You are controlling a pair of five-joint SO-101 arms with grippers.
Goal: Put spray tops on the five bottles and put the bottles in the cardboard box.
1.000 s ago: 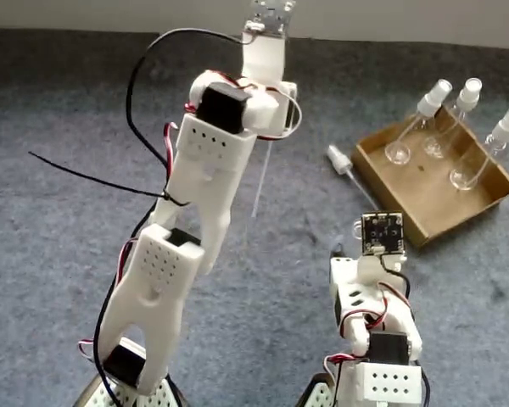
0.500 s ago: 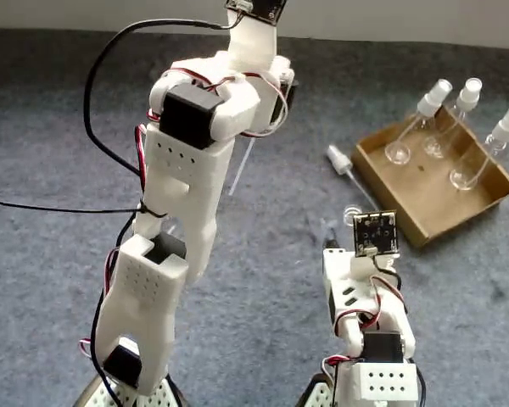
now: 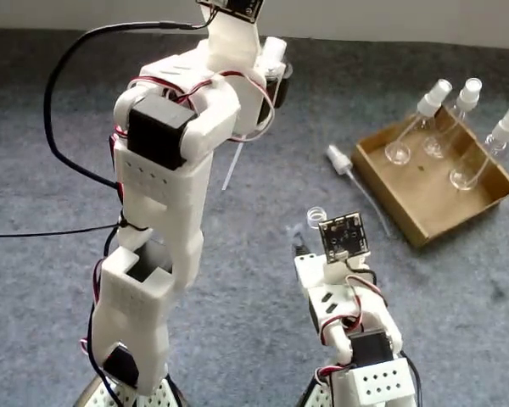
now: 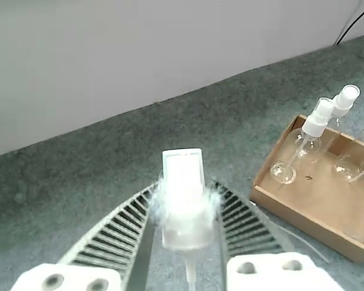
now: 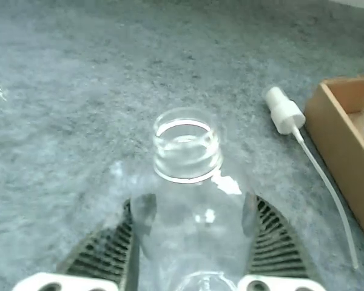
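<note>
My left gripper (image 4: 187, 189) is clamped on a spray top (image 4: 183, 170), tube hanging free. My right gripper (image 5: 194, 209) is closed round a bottle (image 5: 185, 145), mouth uncapped.

Fixed overhead camera plus two close wrist cameras, cardboard box (image 3: 417, 195) common to all.
</note>
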